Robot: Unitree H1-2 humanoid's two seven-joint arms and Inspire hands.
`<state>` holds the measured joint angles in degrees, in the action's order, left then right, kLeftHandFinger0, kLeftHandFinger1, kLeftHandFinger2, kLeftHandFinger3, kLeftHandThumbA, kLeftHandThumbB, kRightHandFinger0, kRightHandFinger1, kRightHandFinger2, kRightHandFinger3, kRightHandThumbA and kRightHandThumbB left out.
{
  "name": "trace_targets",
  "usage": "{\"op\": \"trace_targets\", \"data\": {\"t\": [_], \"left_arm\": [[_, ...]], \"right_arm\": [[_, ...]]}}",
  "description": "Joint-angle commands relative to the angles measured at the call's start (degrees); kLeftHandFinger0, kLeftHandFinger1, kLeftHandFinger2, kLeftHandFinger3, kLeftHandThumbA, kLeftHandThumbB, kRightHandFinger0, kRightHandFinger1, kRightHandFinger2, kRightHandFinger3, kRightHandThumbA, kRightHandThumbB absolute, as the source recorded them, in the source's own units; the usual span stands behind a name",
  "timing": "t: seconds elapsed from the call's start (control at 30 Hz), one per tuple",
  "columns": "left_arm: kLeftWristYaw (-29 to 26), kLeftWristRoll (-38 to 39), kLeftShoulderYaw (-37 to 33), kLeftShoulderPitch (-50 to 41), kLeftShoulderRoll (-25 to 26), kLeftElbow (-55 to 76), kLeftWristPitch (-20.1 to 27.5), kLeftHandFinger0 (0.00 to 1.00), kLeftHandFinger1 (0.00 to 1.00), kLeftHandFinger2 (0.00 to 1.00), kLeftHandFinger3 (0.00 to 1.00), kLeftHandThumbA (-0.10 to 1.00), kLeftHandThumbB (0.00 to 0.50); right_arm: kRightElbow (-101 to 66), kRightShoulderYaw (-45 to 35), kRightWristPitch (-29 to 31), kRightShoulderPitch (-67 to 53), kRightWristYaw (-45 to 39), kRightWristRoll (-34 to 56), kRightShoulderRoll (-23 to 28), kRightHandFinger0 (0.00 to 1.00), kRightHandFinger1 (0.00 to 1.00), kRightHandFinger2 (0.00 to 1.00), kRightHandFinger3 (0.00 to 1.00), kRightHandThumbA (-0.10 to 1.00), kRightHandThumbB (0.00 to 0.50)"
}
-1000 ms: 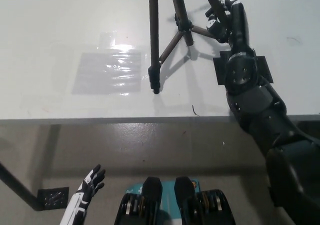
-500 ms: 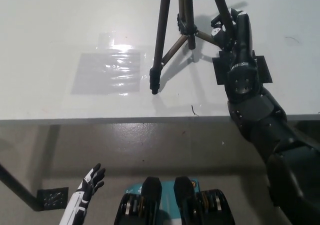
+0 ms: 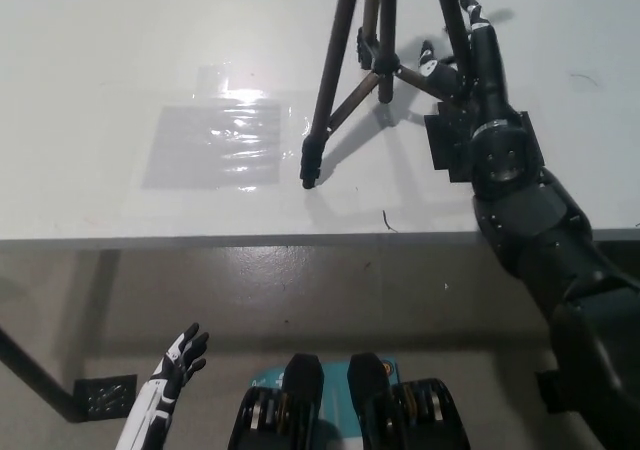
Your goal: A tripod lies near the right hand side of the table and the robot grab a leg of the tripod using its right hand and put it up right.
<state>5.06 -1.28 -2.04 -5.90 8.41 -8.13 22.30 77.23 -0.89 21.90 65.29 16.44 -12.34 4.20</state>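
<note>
White table (image 3: 120,60), right hand (image 3: 462,55) gripping tripod (image 3: 345,80) leg

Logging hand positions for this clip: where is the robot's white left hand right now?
In the head view, the white left hand hangs at the lower left, below the white table's front edge.

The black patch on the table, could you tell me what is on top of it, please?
The right hand's wrist and forearm lie over the black patch, covering its middle; only its left part and a right corner show. Whether the arm touches it cannot be seen. The tripod stands beside it on the table.
</note>
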Motion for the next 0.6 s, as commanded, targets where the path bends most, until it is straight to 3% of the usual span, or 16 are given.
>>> {"op": "trace_targets", "data": {"t": [0.0, 0.57], "left_arm": [[-0.32, -0.07, 0.43, 0.26, -0.04, 1.15, 1.8, 1.0, 1.0, 1.0, 1.0, 1.0, 0.321], [-0.23, 0.55, 0.58, -0.48, -0.34, 1.18, 2.06, 1.0, 1.0, 1.0, 1.0, 1.0, 0.308]], "right_arm": [[-2.98, 1.17, 0.17, 5.03, -16.26, 3.56, 1.25, 1.0, 1.0, 1.0, 1.0, 0.76, 0.5], [-11.16, 0.72, -1.76, 3.59, -26.44, 7.35, 2.55, 1.0, 1.0, 1.0, 1.0, 0.8, 0.5]]}}
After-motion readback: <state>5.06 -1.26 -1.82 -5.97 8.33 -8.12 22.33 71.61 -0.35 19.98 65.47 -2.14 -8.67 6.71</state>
